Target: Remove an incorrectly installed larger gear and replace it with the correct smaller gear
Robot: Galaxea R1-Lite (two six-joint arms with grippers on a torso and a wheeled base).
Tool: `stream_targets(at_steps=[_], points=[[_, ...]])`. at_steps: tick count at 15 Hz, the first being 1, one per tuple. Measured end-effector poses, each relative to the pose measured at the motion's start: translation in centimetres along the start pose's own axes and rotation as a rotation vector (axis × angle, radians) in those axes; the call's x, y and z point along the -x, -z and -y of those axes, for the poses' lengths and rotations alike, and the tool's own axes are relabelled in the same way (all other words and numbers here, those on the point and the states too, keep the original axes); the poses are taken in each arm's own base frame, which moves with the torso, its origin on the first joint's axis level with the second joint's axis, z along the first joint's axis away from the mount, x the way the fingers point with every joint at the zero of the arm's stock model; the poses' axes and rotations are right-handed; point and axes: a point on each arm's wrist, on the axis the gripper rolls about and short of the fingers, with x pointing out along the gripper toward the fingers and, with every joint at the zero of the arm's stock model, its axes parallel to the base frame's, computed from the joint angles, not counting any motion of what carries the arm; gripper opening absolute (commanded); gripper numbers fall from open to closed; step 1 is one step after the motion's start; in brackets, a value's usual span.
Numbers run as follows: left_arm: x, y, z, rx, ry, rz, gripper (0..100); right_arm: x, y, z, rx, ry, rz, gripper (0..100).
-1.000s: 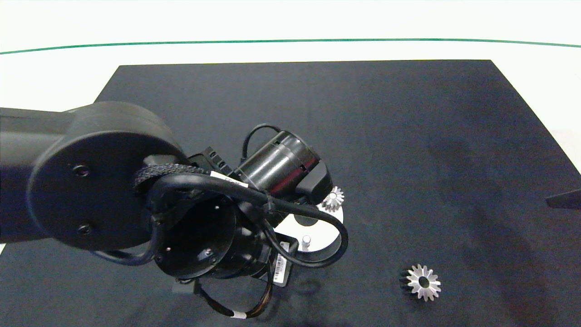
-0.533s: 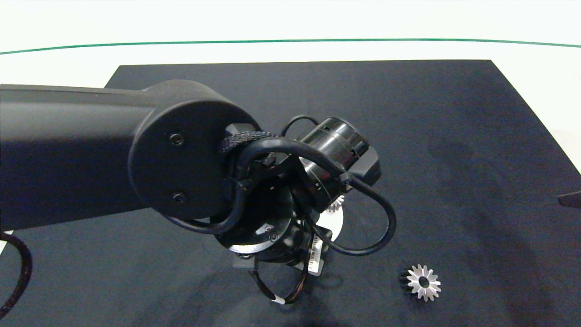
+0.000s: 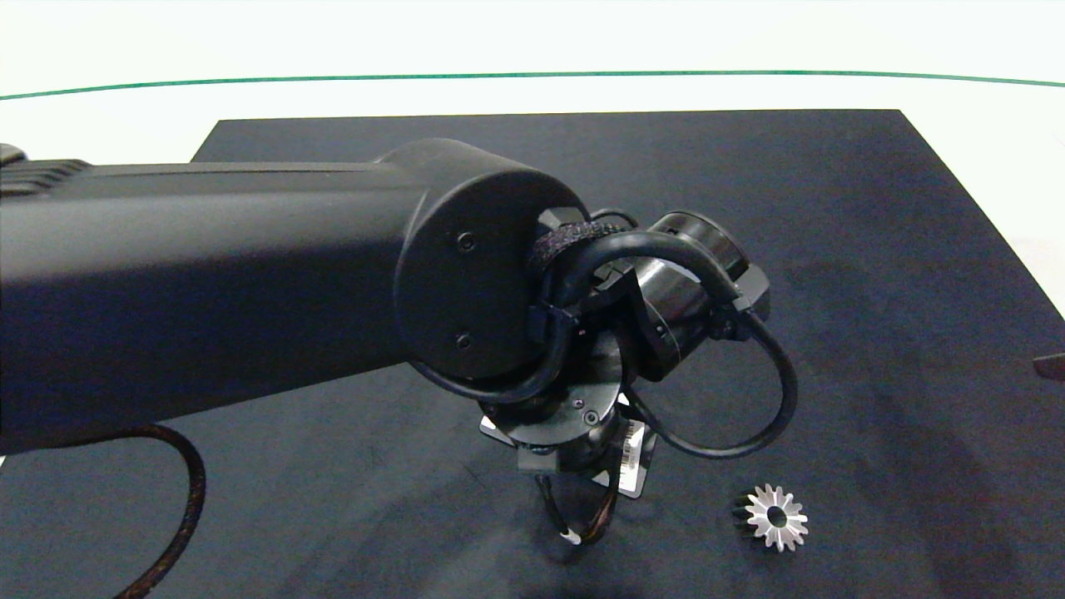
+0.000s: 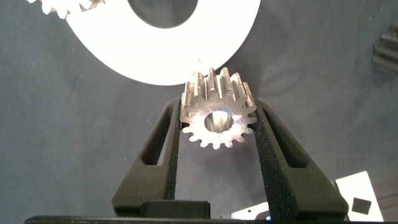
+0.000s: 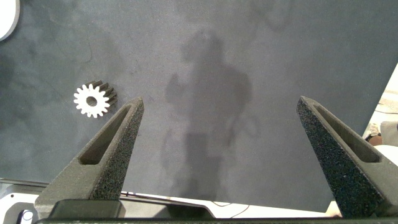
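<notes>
My left gripper point(image 4: 216, 122) is shut on the smaller gear point(image 4: 214, 98), a silver spur gear with short blunt teeth and a round bore. It holds the gear at the rim of the white round plate point(image 4: 186, 53). Another small gear point(image 4: 62, 6) sits on that plate. In the head view the left arm point(image 3: 466, 266) covers the plate and its own gripper. The larger gear point(image 3: 775, 517), star-toothed with a dark side, lies on the black mat at the front right and also shows as the gear point(image 5: 93, 99) in the right wrist view. My right gripper point(image 5: 221, 134) hangs open over bare mat.
The black mat point(image 3: 832, 208) lies on a white table with a green line at the back. Only the right arm's tip point(image 3: 1050, 364) shows at the right edge. A white tag point(image 4: 367, 196) and a black cable loop point(image 3: 765, 399) hang by the left wrist.
The left arm has swung to the right and reached further out, now covering the white plate and the small gear on it. The larger gear has not moved.
</notes>
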Motion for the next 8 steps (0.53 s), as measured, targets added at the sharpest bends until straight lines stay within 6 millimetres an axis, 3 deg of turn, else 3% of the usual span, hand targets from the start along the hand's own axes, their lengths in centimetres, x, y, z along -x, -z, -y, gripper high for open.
stream_targets(at_steps=[8], points=[[-1.6, -0.5, -0.1, -0.013, -0.036, -0.025, 13, 0.0, 0.0, 0.0, 0.002, -0.009, 0.0, 100]])
